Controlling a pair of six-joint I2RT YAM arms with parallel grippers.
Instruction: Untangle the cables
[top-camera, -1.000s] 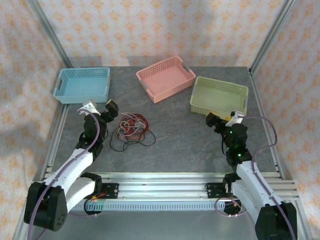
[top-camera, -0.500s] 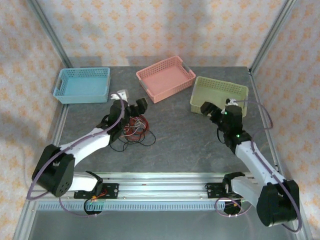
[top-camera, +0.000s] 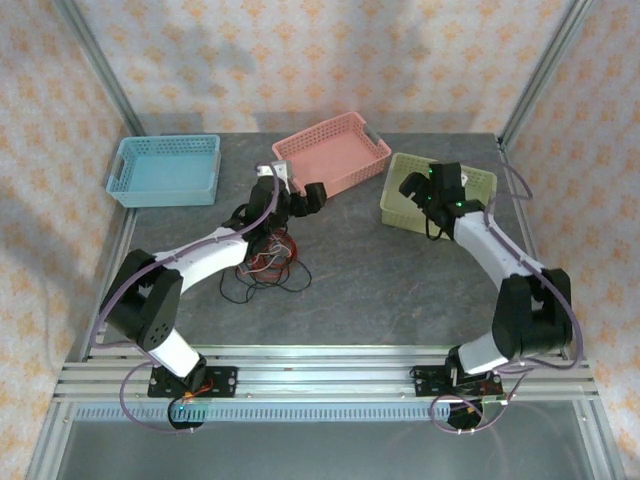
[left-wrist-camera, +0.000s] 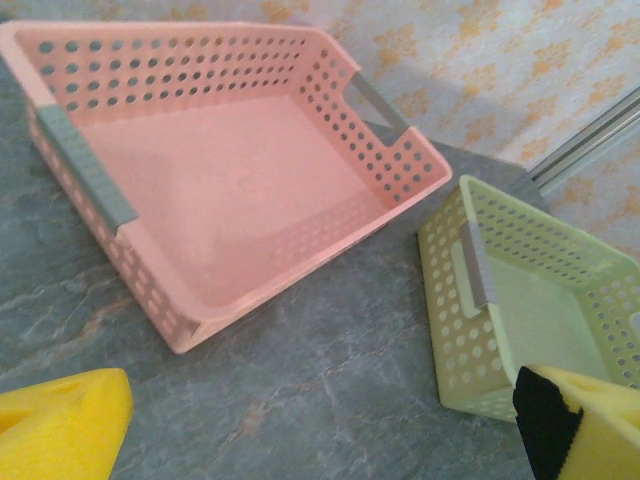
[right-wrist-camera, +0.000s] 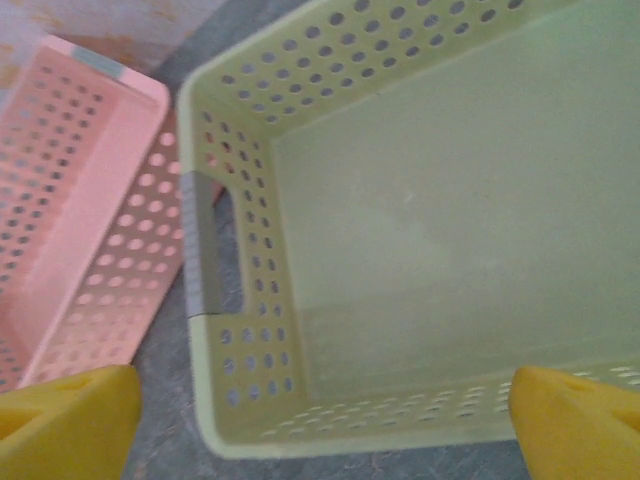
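The cables (top-camera: 266, 262) lie as one small tangle of red, black-brown and whitish loops on the grey table, left of centre; my left arm crosses over its far edge. My left gripper (top-camera: 298, 190) hovers beyond the tangle, just short of the pink basket (top-camera: 332, 155), and is open. In the left wrist view its yellow fingertips (left-wrist-camera: 62, 420) stand wide apart over bare table. My right gripper (top-camera: 427, 188) is open above the near left corner of the green basket (top-camera: 470, 180). In the right wrist view its fingertips (right-wrist-camera: 65, 420) frame the basket's rim, with nothing between them.
A blue basket (top-camera: 165, 170) stands at the back left. The pink basket (left-wrist-camera: 230, 170) and green basket (left-wrist-camera: 540, 290) sit close together with a narrow strip of table between them. Metal frame posts and patterned walls bound the table (top-camera: 380, 280).
My left arm swung forward and right, from beside the tangle to past it near the pink basket. The right arm reached forward over the green basket's corner. The cables lie as before.
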